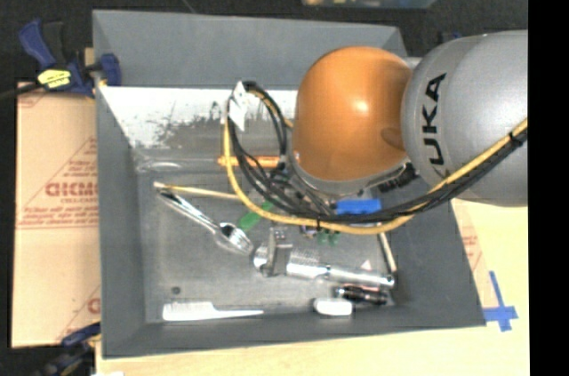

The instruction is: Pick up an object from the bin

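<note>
My gripper (276,250) hangs low in the middle of the bin, under the orange cover and its cables. It sits just right of the bowl of a metal spoon (210,222), which lies slanted with its handle up to the left. Directly right of the gripper lies a clear, silvery tube-like thing (336,270). A small green piece (248,221) lies just above the spoon's bowl. I see nothing held in the gripper.
A thin wooden stick (203,191) crosses the bin floor above the spoon. A white toothbrush (212,310) lies along the front wall. A black marker (363,295) and a white cap (332,307) lie at the front right. The arm covers the bin's right rear.
</note>
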